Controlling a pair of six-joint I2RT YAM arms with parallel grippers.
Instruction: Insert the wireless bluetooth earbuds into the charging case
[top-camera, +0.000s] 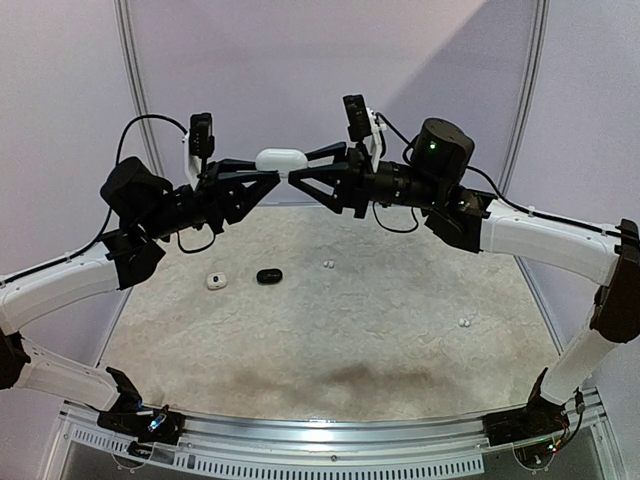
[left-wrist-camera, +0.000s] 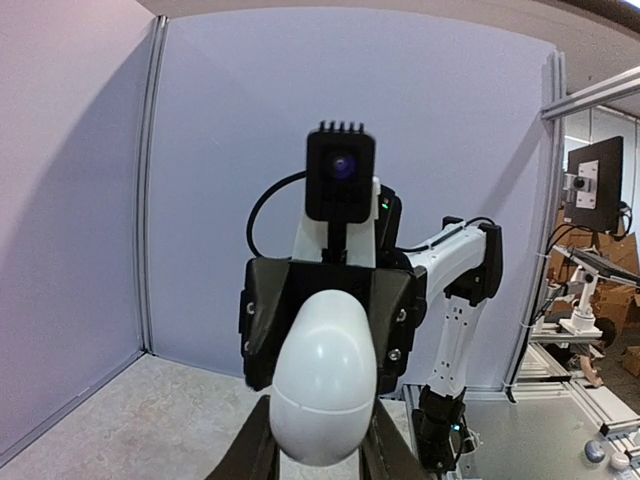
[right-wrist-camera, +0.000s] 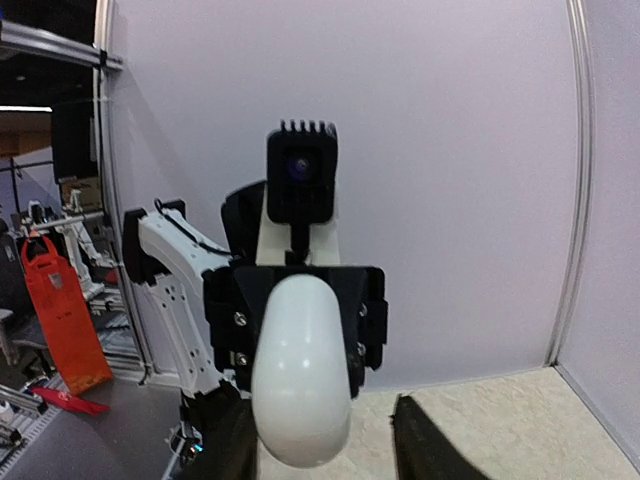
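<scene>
- The bench (top-camera: 400, 340), covered in a pale mottled mat, is carrying the loose items.
- The left arm (top-camera: 60, 285) and right arm (top-camera: 540, 235) are reaching up and inward, meeting tip to tip above the bench's far side.
- The left tool (top-camera: 270, 170) is clamping one end of the white charging case (top-camera: 280, 158), which is hanging closed in mid-air.
- The right tool (top-camera: 298, 168) is standing apart around the other end, a gap showing beside one finger.
- A black case (top-camera: 268, 276) is lying on the mat, near a small white item (top-camera: 216, 281).
- Two white earbuds (top-camera: 327, 264) are lying together right of the black case; another white pair (top-camera: 463, 323) is lying well apart.
</scene>
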